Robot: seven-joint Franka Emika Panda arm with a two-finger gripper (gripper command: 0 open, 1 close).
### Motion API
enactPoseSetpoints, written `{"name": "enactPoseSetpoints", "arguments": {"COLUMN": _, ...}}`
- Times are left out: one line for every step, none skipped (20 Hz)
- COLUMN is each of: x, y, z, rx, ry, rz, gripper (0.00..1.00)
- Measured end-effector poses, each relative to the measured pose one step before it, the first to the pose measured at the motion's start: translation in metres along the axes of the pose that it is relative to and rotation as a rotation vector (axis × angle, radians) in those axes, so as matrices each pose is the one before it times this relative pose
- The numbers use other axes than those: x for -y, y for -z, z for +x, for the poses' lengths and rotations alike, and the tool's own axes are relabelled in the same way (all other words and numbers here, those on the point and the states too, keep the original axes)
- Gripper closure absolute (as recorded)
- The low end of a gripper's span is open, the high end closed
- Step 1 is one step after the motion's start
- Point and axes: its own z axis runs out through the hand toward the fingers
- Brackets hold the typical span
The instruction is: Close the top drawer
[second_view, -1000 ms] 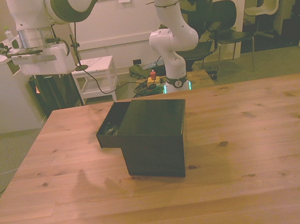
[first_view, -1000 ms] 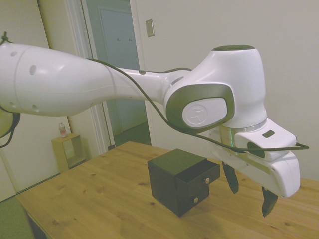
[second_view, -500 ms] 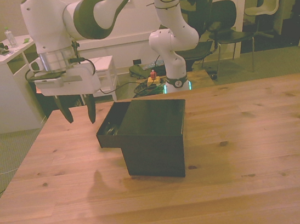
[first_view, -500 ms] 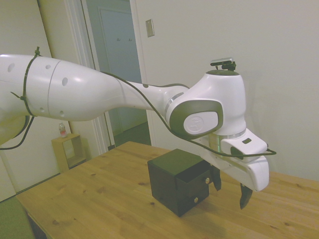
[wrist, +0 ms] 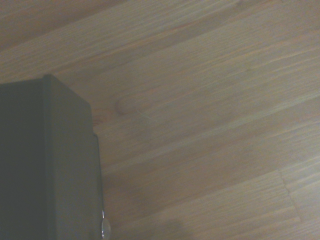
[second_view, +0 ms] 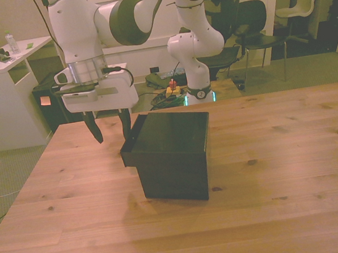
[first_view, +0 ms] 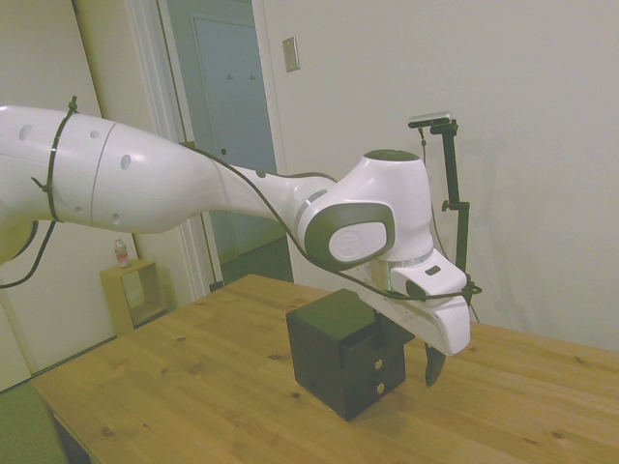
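Gripper [second_view: 110, 129] spread wide with nothing between its fingers, hanging at the front view's left of your black cabinet [second_view: 173, 157], one finger against the top drawer [second_view: 133, 150], which juts slightly out, pale knob [first_view: 379, 364] visible, table [second_view: 274, 169] beneath.

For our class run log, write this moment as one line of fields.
task: close top drawer | gripper: open, one finger against drawer front | top drawer: partly out | cabinet: on table
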Motion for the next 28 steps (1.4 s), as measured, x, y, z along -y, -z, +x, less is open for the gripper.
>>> {"name": "enactPoseSetpoints", "arguments": {"x": -0.00024, "y": 0.00047, "z": -0.00084, "rx": -0.00007, "ry": 0.00027, "rz": 0.00086, "gripper": 1.0}}
{"name": "enactPoseSetpoints", "arguments": {"x": -0.00033, "y": 0.00034, "z": -0.00083, "rx": -0.00175, "ry": 0.00014, "rz": 0.00172, "gripper": 1.0}}
{"name": "enactPoseSetpoints", "arguments": {"x": 0.00015, "y": 0.00056, "z": -0.00055, "rx": -0.0018, "ry": 0.00083, "rz": 0.00167, "gripper": 1.0}}
{"name": "enactPoseSetpoints", "arguments": {"x": 0.00035, "y": 0.00043, "z": -0.00036, "rx": -0.00143, "ry": 0.00092, "rz": 0.00109, "gripper": 1.0}}
{"name": "enactPoseSetpoints", "arguments": {"x": 0.00052, "y": 0.00041, "z": -0.00011, "rx": -0.00187, "ry": 0.00066, "rz": 0.00143, "gripper": 1.0}}
{"name": "enactPoseSetpoints", "arguments": {"x": 0.00053, "y": 0.0005, "z": -0.00025, "rx": -0.00079, "ry": 0.00075, "rz": 0.00099, "gripper": 1.0}}
{"name": "enactPoseSetpoints", "arguments": {"x": 0.00054, "y": 0.00051, "z": -0.00035, "rx": -0.00048, "ry": 0.00092, "rz": 0.00078, "gripper": 1.0}}
{"name": "enactPoseSetpoints", "arguments": {"x": 0.00056, "y": 0.00057, "z": -0.00047, "rx": -0.00053, "ry": 0.00112, "rz": 0.00077, "gripper": 1.0}}
{"name": "enactPoseSetpoints", "arguments": {"x": 0.00087, "y": 0.00069, "z": -0.00067, "rx": -0.00083, "ry": 0.00142, "rz": 0.00075, "gripper": 1.0}}
{"name": "enactPoseSetpoints", "arguments": {"x": 0.00099, "y": 0.00049, "z": -0.00072, "rx": -0.00077, "ry": 0.00189, "rz": 0.00043, "gripper": 1.0}}
{"name": "enactPoseSetpoints", "arguments": {"x": 0.00124, "y": -0.00005, "z": -0.00101, "rx": -0.00026, "ry": 0.0031, "rz": -0.00095, "gripper": 1.0}}
{"name": "enactPoseSetpoints", "arguments": {"x": 0.00159, "y": -0.00044, "z": -0.00133, "rx": 0.00016, "ry": 0.0037, "rz": -0.00153, "gripper": 1.0}}
{"name": "enactPoseSetpoints", "arguments": {"x": 0.00207, "y": -0.00028, "z": -0.0015, "rx": -0.00053, "ry": 0.00441, "rz": -0.00146, "gripper": 1.0}}
{"name": "enactPoseSetpoints", "arguments": {"x": 0.00227, "y": -0.00046, "z": -0.00164, "rx": -0.00089, "ry": 0.00395, "rz": -0.00175, "gripper": 1.0}}
{"name": "enactPoseSetpoints", "arguments": {"x": 0.00229, "y": -0.00069, "z": -0.00184, "rx": -0.00053, "ry": 0.00392, "rz": -0.00196, "gripper": 1.0}}
{"name": "enactPoseSetpoints", "arguments": {"x": 0.00221, "y": -0.00094, "z": -0.00183, "rx": -0.00081, "ry": 0.00445, "rz": -0.00294, "gripper": 1.0}}
{"name": "enactPoseSetpoints", "arguments": {"x": 0.0022, "y": -0.00037, "z": -0.00167, "rx": -0.00076, "ry": 0.00312, "rz": -0.00256, "gripper": 1.0}}
{"name": "enactPoseSetpoints", "arguments": {"x": 0.00214, "y": -0.00048, "z": -0.00159, "rx": -0.00046, "ry": 0.00208, "rz": -0.0017, "gripper": 1.0}}
{"name": "enactPoseSetpoints", "arguments": {"x": 0.00241, "y": -0.00023, "z": -0.00169, "rx": -0.00133, "ry": 0.00323, "rz": -0.00185, "gripper": 1.0}}
{"name": "enactPoseSetpoints", "arguments": {"x": 0.00257, "y": -0.00044, "z": -0.00188, "rx": -0.00091, "ry": 0.0052, "rz": -0.00229, "gripper": 1.0}}
{"name": "enactPoseSetpoints", "arguments": {"x": 0.00312, "y": -0.00045, "z": -0.00234, "rx": -0.00007, "ry": 0.00465, "rz": -0.00164, "gripper": 1.0}}
{"name": "enactPoseSetpoints", "arguments": {"x": 0.00301, "y": -0.0009, "z": -0.00247, "rx": 0.00034, "ry": 0.00489, "rz": -0.0016, "gripper": 1.0}}
{"name": "enactPoseSetpoints", "arguments": {"x": 0.00311, "y": -0.00091, "z": -0.00238, "rx": -0.001, "ry": 0.00528, "rz": -0.00136, "gripper": 1.0}}
{"name": "enactPoseSetpoints", "arguments": {"x": 0.00313, "y": -0.00087, "z": -0.0021, "rx": -0.00182, "ry": 0.00577, "rz": -0.00125, "gripper": 1.0}}
{"name": "enactPoseSetpoints", "arguments": {"x": 0.00286, "y": -0.00095, "z": -0.00182, "rx": -0.00242, "ry": 0.0055, "rz": -0.00278, "gripper": 1.0}}
{"name": "enactPoseSetpoints", "arguments": {"x": 0.00246, "y": -0.00124, "z": -0.00179, "rx": -0.00105, "ry": 0.0039, "rz": -0.00304, "gripper": 1.0}}
{"name": "enactPoseSetpoints", "arguments": {"x": 0.00232, "y": -0.00128, "z": -0.00168, "rx": 0.00001, "ry": 0.00383, "rz": -0.00183, "gripper": 1.0}}
{"name": "enactPoseSetpoints", "arguments": {"x": 0.00219, "y": -0.00099, "z": -0.00155, "rx": 0.0005, "ry": 0.00307, "rz": -0.00145, "gripper": 1.0}}
